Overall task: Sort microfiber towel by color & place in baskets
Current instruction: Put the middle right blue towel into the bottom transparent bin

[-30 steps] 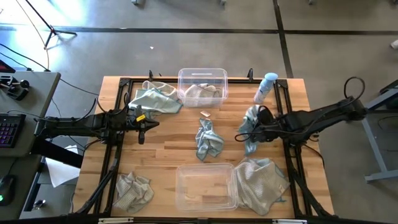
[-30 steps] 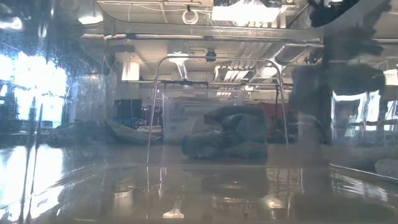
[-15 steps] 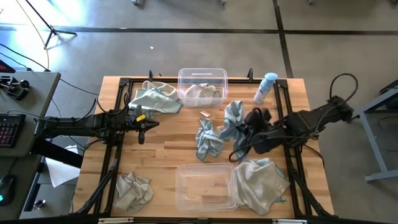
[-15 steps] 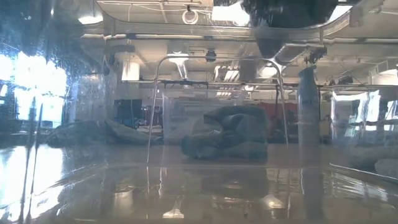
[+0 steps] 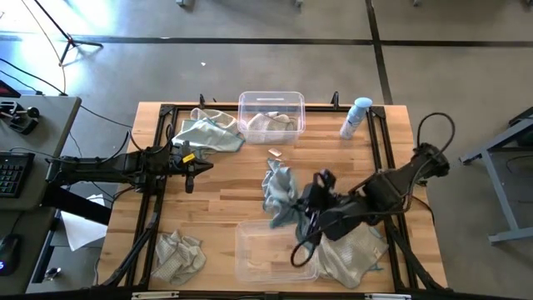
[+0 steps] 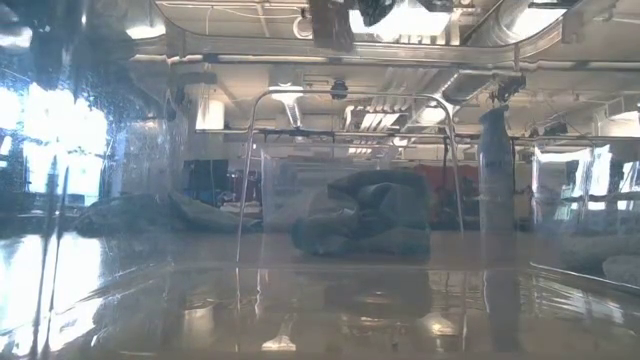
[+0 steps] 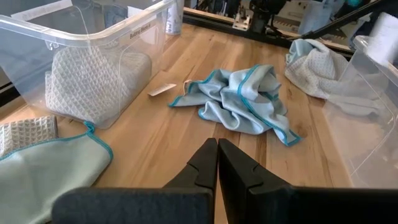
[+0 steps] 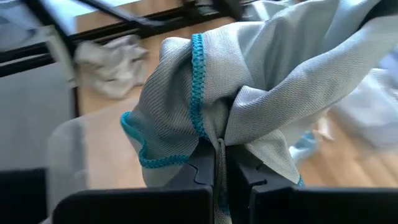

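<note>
My right gripper (image 5: 301, 207) is shut on a light teal-blue towel (image 5: 286, 214), above the far rim of the near clear basket (image 5: 250, 268). A second teal towel (image 5: 276, 175) lies crumpled on the table's middle, just beyond it. The far basket (image 5: 271, 100) holds a beige towel (image 5: 271, 125). More towels lie at the far left (image 5: 206, 131), near left (image 5: 179, 255) and near right (image 5: 351, 247), the last against the near basket's right wall. My left gripper (image 5: 190, 171) is shut and waits at the table's left side. My right gripper pinches a bunched fold of the teal towel (image 8: 249, 106) between its two fingers, several layers together. The bright teal stitched hem (image 8: 198, 81) runs right beside the fingers. The cloth is gathered around the fingertips, slack, and is held off the table.
A blue-capped spray bottle (image 5: 356, 117) stands at the far right. A black metal frame (image 5: 158, 158) runs along the table's edges. A small tan tag (image 5: 274, 152) lies by the far basket. Bare wood shows between the left gripper and the middle towel.
My right gripper has carried the teal towel from the table's right side, near the spray bottle, leftward and toward the near edge, ending above the near basket's far rim. It stayed shut on the cloth throughout. The towel swung along with it, bunched.
</note>
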You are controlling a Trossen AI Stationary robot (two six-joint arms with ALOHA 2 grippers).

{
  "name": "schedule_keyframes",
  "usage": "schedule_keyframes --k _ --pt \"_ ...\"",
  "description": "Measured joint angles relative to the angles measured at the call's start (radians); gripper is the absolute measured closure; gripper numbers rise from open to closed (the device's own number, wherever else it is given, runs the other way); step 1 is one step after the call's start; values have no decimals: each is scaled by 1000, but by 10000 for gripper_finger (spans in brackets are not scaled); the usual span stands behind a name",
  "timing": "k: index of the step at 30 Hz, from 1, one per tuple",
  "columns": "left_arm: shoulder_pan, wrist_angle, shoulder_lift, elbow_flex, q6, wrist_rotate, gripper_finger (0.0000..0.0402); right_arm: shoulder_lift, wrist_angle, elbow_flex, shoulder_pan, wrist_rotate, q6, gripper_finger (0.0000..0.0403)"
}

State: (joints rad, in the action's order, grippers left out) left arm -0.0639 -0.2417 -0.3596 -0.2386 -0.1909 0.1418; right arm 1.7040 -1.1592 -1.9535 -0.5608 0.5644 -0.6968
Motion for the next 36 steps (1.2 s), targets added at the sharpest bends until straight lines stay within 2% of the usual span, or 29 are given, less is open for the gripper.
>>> schedule_keyframes --k 8,19,25,36 --pt "0 -1 0 0 0 0 401 89 83 -49 -23 -157 81 403" --pt "0 -1 0 0 -1 0 401 179 110 -48 -70 -210 96 403" --pt "0 -1 0 0 -25 0 401 277 115 -47 -32 -333 96 403" --pt "0 -2 0 0 -27 0 401 385 118 -46 15 -427 113 403"
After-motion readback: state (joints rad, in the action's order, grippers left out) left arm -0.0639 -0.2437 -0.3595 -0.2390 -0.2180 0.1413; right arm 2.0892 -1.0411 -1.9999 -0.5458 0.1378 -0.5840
